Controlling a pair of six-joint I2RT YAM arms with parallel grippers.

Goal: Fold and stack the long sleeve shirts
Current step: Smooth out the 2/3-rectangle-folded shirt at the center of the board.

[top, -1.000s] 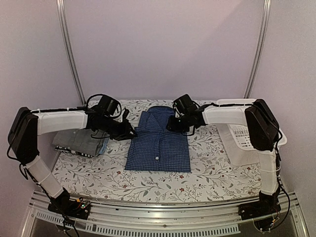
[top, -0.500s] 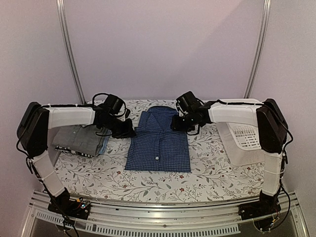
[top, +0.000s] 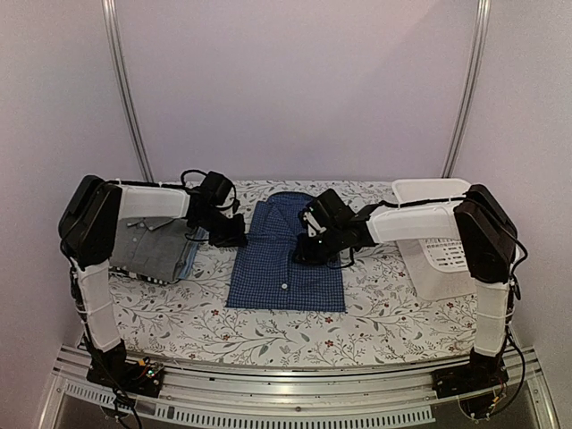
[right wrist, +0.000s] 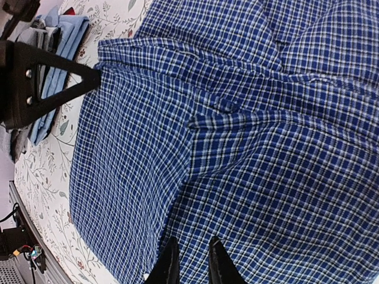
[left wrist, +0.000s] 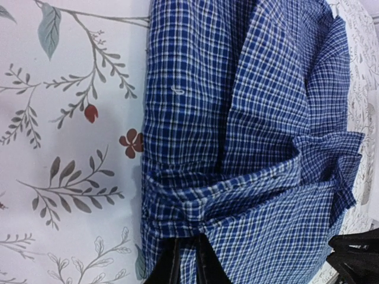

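Dark blue checked shirt [top: 286, 257] lies folded into a neat rectangle at the middle of the table [top: 386, 313], collar at the far end, a white button showing on its front. To its left sits a stack of folded shirts [top: 147, 252], grey on top with light blue and dark stripes beneath, and a white basket [top: 438, 255] stands at the right edge. The left claw [top: 234, 238] is at the shirt's left edge near the collar, where it was half a second ago, though its elbow has swung in closer over the stack. In the left wrist view its fingers [left wrist: 208, 269] stand almost together, and the checked cloth bunches in creases that run in to their tips, but it does not have the fabric pinched. The right claw [top: 304, 250] has moved from the shirt's right shoulder leftward and nearer, and now hangs over the chest beside the placket. In the right wrist view its fingertips [right wrist: 170, 266] are only a narrow gap apart with cloth showing between them; whether they grip it cannot be told. The shirt's outline on the table looks unchanged.
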